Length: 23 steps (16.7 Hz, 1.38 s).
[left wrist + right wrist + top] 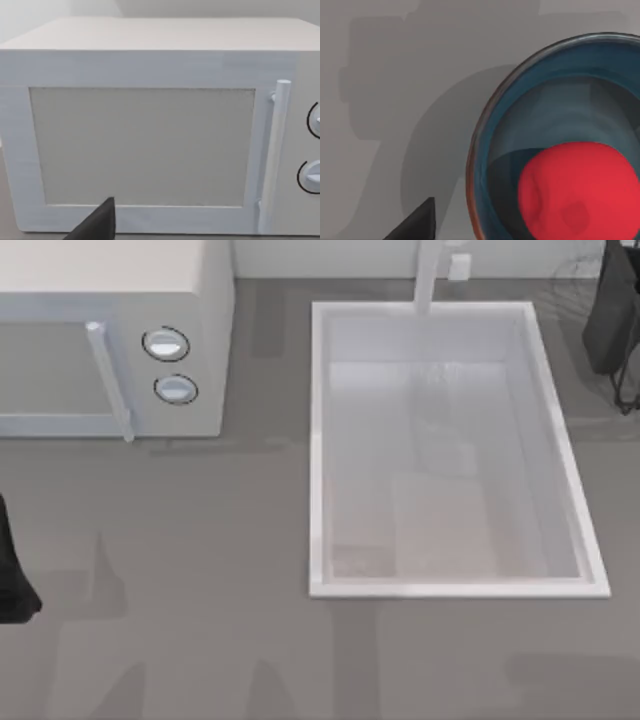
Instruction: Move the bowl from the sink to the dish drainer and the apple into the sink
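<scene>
— Top view first: where are the arms?
— Left arm [12, 580] at the table's left edge, right arm [612, 310] out of view. I cannot tell either claw's state. The sink [320, 440] sits beside the microwave [110, 340].
— And the right wrist view?
— The apple [577, 192] lies inside the bowl [495, 150] — on grey surface.

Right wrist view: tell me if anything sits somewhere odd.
No. The apple sits inside the bowl, which rests on a plain grey surface, not in the sink. In the top view the basin holds neither. The dish drainer stands at the table's far right corner.
</scene>
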Each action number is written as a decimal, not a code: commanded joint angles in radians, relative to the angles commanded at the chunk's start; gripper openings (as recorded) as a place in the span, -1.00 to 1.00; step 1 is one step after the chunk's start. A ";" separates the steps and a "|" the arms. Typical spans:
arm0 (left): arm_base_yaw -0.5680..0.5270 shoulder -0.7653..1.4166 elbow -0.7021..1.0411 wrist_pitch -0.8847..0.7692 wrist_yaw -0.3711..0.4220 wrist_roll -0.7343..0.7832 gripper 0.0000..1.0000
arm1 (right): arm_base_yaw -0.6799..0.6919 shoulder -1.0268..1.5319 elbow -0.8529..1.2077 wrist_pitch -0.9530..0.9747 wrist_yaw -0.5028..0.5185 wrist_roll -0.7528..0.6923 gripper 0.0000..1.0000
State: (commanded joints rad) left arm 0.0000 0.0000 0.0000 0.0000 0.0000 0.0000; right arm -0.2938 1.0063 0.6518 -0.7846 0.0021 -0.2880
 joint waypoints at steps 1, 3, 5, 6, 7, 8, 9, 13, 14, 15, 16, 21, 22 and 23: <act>0.000 0.000 0.000 0.000 0.000 0.000 1.00 | -0.021 0.078 0.048 -0.057 0.000 -0.021 1.00; 0.000 0.000 0.000 0.000 0.000 0.000 1.00 | -0.059 0.211 0.132 -0.158 -0.001 -0.058 1.00; 0.000 0.000 0.000 0.000 0.000 0.000 1.00 | -0.088 0.308 0.199 -0.236 -0.001 -0.087 1.00; 0.000 0.000 0.000 0.000 0.000 0.000 1.00 | -0.099 0.343 0.224 -0.265 -0.002 -0.097 1.00; 0.000 0.000 0.000 0.000 0.000 0.000 1.00 | -0.107 0.367 0.242 -0.287 -0.002 -0.105 1.00; 0.000 0.000 0.000 0.000 0.000 0.000 1.00 | -0.112 0.381 0.253 -0.299 -0.002 -0.110 1.00; 0.000 0.000 0.000 0.000 0.000 0.000 1.00 | -0.113 0.385 0.257 -0.303 -0.002 -0.112 1.00; 0.000 0.000 0.000 0.000 0.000 0.000 1.00 | -0.108 0.382 0.253 -0.301 -0.002 -0.110 1.00; 0.000 0.000 0.000 0.000 0.000 0.000 1.00 | -0.108 0.383 0.252 -0.298 -0.002 -0.111 1.00; 0.000 0.000 0.000 0.000 0.000 0.000 1.00 | -0.107 0.388 0.244 -0.285 -0.002 -0.111 1.00; 0.000 0.000 0.000 0.000 0.000 0.000 1.00 | -0.107 0.399 0.229 -0.262 -0.002 -0.111 1.00; 0.000 0.000 0.000 0.000 0.000 0.000 1.00 | -0.108 0.504 0.101 -0.016 0.000 -0.107 1.00; 0.000 0.000 0.000 0.000 0.000 0.000 1.00 | -0.108 0.527 0.072 0.040 0.000 -0.106 1.00; 0.000 0.000 0.000 0.000 0.000 0.000 1.00 | -0.108 0.548 0.046 0.087 0.000 -0.105 1.00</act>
State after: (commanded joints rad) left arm 0.0000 0.0000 0.0000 0.0000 0.0000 0.0000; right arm -0.4021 1.5540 0.6978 -0.6978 0.0017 -0.3933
